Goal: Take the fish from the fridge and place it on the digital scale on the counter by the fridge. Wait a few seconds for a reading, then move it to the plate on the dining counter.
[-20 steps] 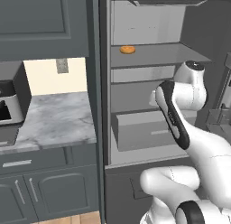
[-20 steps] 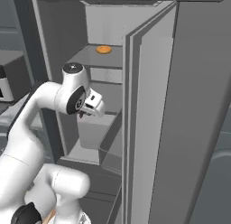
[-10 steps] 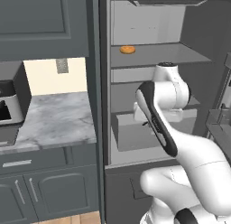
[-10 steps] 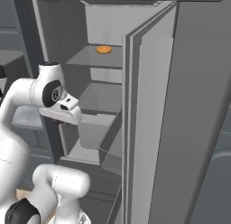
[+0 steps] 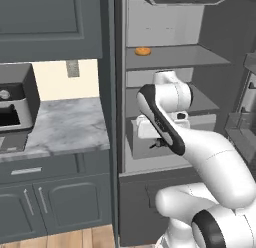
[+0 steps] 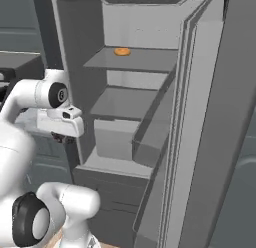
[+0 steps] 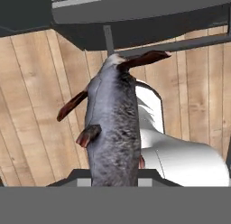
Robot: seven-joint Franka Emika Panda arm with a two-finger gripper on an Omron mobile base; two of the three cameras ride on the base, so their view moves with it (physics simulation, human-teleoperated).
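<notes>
A grey fish (image 7: pixel 113 128) with reddish-brown fins is hanging from the gripper (image 7: pixel 113 179), its tail pointing away over the wooden floor (image 7: pixel 31 96).

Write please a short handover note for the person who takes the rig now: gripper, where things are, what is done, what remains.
Gripper: shut on the fish, which hangs over the wooden floor in the hand view.
Fridge: door open; a small orange item sits on an upper shelf.
Counter: left of the fridge; the arm is not over it yet.
Done: fish taken out.
Left: set the fish on the digital scale, wait for the reading, then move it to the plate on the dining counter.
</notes>
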